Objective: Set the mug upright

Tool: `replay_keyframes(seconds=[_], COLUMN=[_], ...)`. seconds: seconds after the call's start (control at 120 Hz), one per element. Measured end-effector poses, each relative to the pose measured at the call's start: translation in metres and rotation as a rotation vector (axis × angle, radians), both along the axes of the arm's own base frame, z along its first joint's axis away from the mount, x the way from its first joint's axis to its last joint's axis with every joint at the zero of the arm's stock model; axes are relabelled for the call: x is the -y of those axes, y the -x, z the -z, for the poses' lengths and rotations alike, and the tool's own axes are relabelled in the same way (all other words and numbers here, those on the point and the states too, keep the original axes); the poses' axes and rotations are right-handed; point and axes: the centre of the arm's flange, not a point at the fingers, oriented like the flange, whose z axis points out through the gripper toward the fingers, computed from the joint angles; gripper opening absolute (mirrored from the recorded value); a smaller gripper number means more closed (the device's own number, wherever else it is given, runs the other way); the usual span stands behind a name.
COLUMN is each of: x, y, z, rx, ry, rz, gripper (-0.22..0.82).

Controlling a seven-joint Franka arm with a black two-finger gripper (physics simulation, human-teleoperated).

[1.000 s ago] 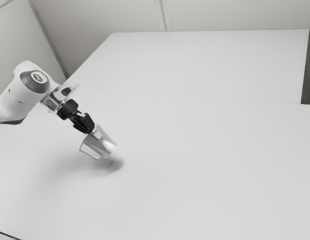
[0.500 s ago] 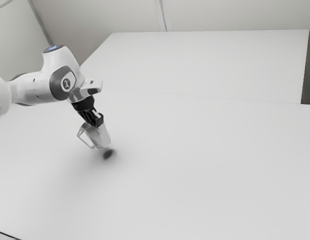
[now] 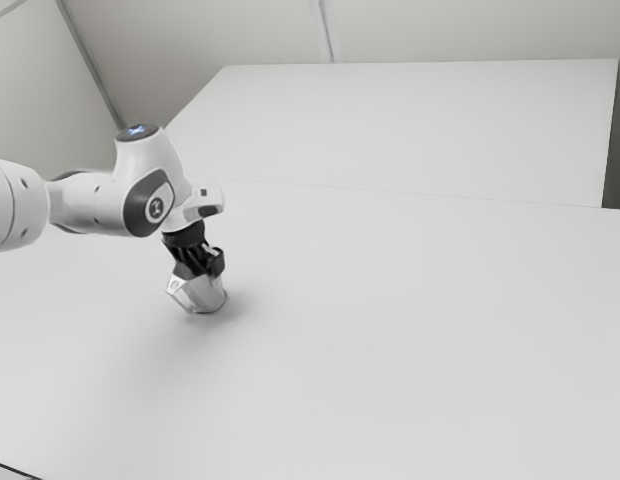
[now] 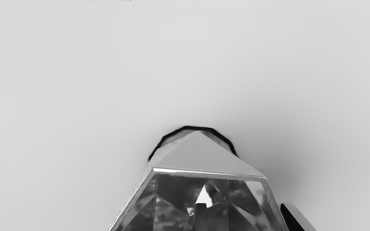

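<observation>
A plain white table [image 3: 440,330] spreads across the exterior view, with pale walls [image 3: 220,30] beyond it at twelve o'clock. A white arm [image 3: 93,203] reaches in from nine o'clock. One dark round joint cover bears a small pale emblem [image 3: 156,208], and the cap [image 3: 137,131] on top has a bluish mark; I cannot read either.

The shiny grey mug [image 3: 198,293] is toward eight o'clock from the view's centre, close to upright, its base at or just above the table; which of the two, I cannot tell. Its angular handle [image 3: 174,288] points to about nine o'clock.

The black gripper [image 3: 202,270] is over the mug, at twelve o'clock from it, and has hold of its wall. In the wrist view, its fingers [image 4: 200,218] stand partway apart, one inside the mug, one outside.
</observation>
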Motion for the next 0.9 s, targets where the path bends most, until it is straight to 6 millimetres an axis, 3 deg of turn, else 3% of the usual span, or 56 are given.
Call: replay_keyframes(seconds=[0.142,0.242,0.367,0.533,0.617,0.758,0.9], x=[0.003,0.013,0.022,0.033,0.037,0.038,0.038], y=[-0.001,-0.003,-0.020,-0.051,-0.057,-0.053,-0.045], z=[-0.011,-0.036,-0.085,-0.177,-0.208,-0.236,-0.247], rx=[0.030,0.071,0.111,0.163,0.156,0.116,0.069], ry=[-0.003,-0.007,0.013,0.052,0.064,0.072,0.073], rz=[-0.024,-0.026,-0.042,-0.050,-0.048,-0.054,-0.060], gripper=[0.41,0.48,0.54,0.57,0.58,0.59,0.60])
